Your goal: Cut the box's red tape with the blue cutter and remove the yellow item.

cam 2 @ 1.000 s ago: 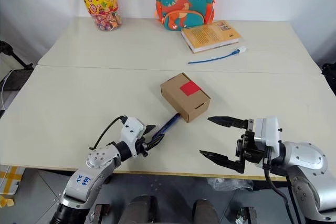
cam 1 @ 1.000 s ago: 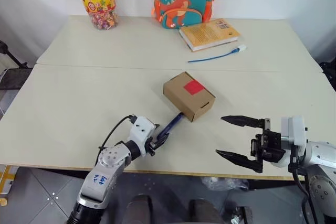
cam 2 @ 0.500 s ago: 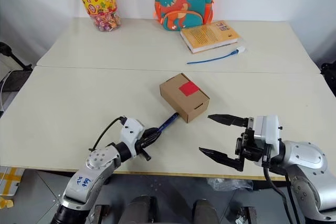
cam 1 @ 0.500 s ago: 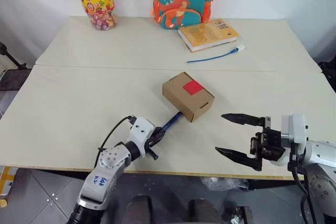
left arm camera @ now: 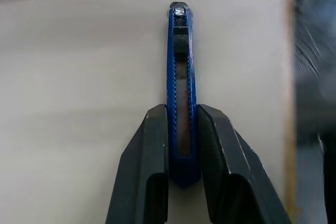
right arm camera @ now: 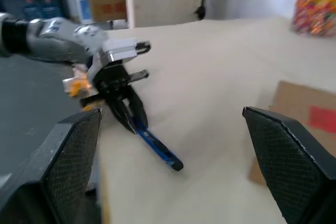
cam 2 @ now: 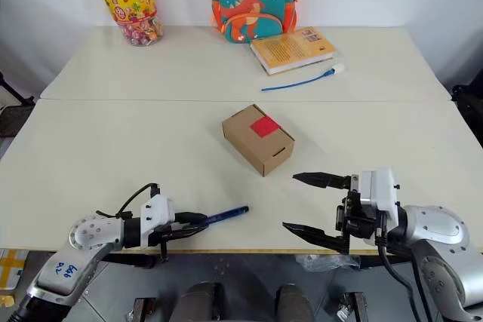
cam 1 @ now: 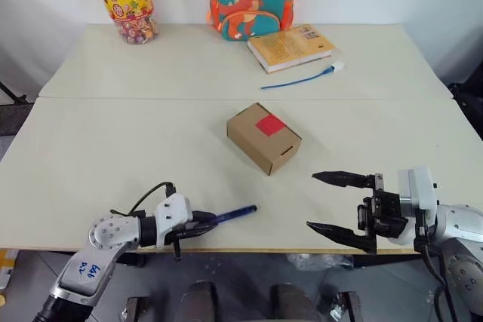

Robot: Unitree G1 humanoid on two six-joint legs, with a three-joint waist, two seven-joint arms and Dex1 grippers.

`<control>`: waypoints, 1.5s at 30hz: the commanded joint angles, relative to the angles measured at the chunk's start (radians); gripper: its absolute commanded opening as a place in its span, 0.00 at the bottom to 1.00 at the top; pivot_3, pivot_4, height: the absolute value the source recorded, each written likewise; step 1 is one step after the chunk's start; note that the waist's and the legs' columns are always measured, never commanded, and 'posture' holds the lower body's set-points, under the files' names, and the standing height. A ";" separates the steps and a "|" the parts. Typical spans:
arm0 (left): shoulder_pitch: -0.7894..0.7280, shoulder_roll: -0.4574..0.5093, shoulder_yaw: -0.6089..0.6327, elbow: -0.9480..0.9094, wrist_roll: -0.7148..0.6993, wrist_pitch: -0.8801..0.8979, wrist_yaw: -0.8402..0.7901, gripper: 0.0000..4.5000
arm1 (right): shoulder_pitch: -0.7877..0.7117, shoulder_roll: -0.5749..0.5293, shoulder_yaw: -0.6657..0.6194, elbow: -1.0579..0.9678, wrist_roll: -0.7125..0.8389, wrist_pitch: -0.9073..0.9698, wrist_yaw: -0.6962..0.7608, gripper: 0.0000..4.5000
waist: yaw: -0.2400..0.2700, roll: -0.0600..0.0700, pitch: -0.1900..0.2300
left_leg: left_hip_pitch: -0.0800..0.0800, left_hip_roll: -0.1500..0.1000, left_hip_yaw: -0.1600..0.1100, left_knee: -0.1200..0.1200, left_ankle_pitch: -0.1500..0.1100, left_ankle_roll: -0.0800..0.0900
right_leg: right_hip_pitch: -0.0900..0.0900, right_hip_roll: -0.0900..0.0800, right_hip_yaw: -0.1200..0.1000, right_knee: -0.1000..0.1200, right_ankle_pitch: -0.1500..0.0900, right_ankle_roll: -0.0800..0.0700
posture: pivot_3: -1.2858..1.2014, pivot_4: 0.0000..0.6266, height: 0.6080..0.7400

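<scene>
Left end effector (cam 1: 202, 222) pulled blue cutter (cam 1: 235, 213) back — clamped | right end effector (cam 1: 326, 203) agape

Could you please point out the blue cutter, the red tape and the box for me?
blue cutter (cam 1: 235, 213): left eye view, on its free blue shaft.
red tape (cam 1: 269, 125): left eye view, middle of the red square.
box (cam 1: 247, 139): left eye view, on its brown side wall.

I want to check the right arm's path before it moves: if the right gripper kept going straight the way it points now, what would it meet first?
The right gripper, jaws wide open, points across the table's front edge toward the left gripper and the blue cutter it holds. The cutter's tip would probably come first; depth is uncertain.
</scene>
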 commanded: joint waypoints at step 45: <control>-0.242 -0.100 -0.311 0.040 0.236 0.092 -0.064 0.10 | -0.148 0.058 0.412 0.203 -0.500 -0.062 -0.091 0.01 | 0.025 -0.006 -0.004 | -0.001 -0.003 0.005 0.007 0.001 0.000 | -0.003 0.000 0.004 0.004 0.001 0.003 | 0.52 0.24 1.00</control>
